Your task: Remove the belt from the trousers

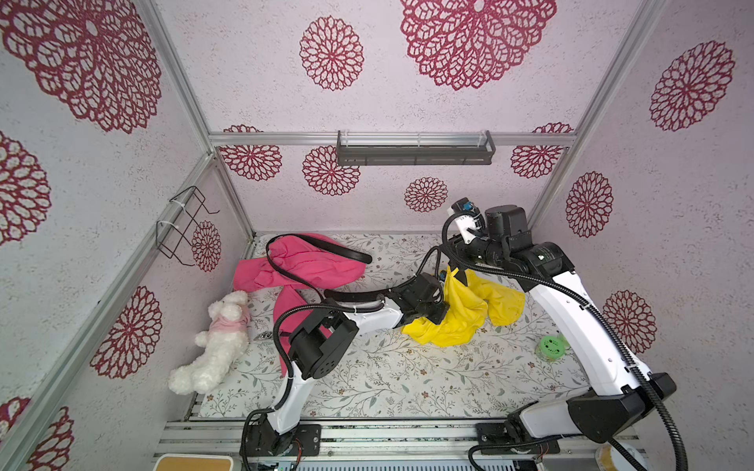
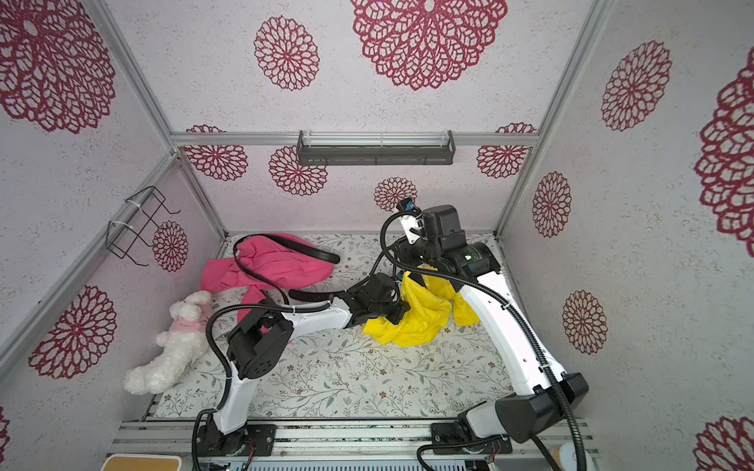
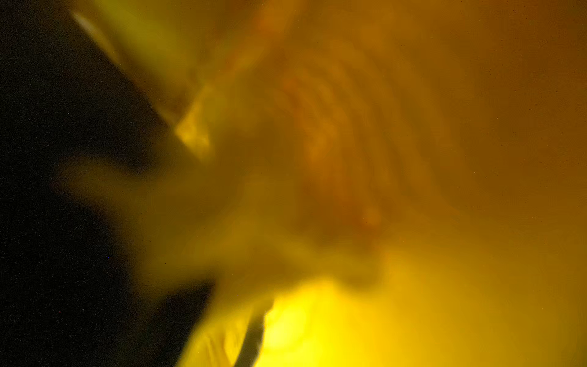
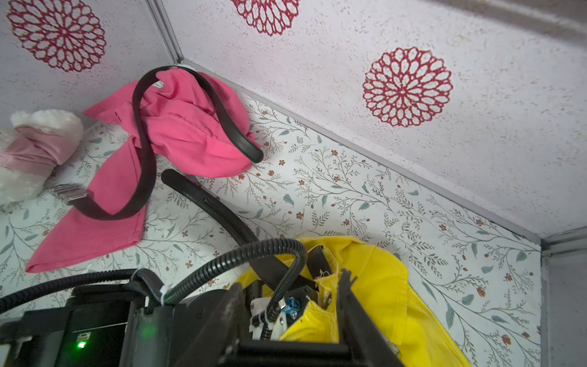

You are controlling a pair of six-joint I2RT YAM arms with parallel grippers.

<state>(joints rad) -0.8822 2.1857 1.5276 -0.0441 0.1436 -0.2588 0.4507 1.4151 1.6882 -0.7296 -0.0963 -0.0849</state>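
Plush rabbit (image 1: 220, 346): lies at the 9 o'clock edge of the floral table (image 1: 408, 379), well apart from the work.
Pink trousers (image 1: 310, 265): crumpled at 11 o'clock. 1 black strap (image 1: 342, 249) curls over them, and whether it sits in the loops cannot be told.
Left gripper (image 1: 437, 313): buried in yellow cloth at 2 o'clock with its pincer pressed together. Its wrist view is a yellow blur, so belt or cloth between the jaws cannot be told.
Black belt (image 4: 216, 209): the task's thing. Its free end lies flat on the table and runs out toward 10 o'clock, while the other end goes into the yellow waistband.
Yellow trousers (image 1: 469, 318): heaped at 2 o'clock, with 1 peak of cloth raised under the right arm.
Right gripper (image 4: 290, 281): above the waistband with its jaws partly spread and yellow cloth between them. Whether it pinches cannot be told.
Green round container (image 1: 551, 346): at 3 o'clock, untouched.
Step in hand: likely securing the belt at the waistband, with the strap still threaded.
Next move calls for: a draw along the strap toward 10 o'clock with the cloth held back. If only cloth is caught, the trousers will drag along.
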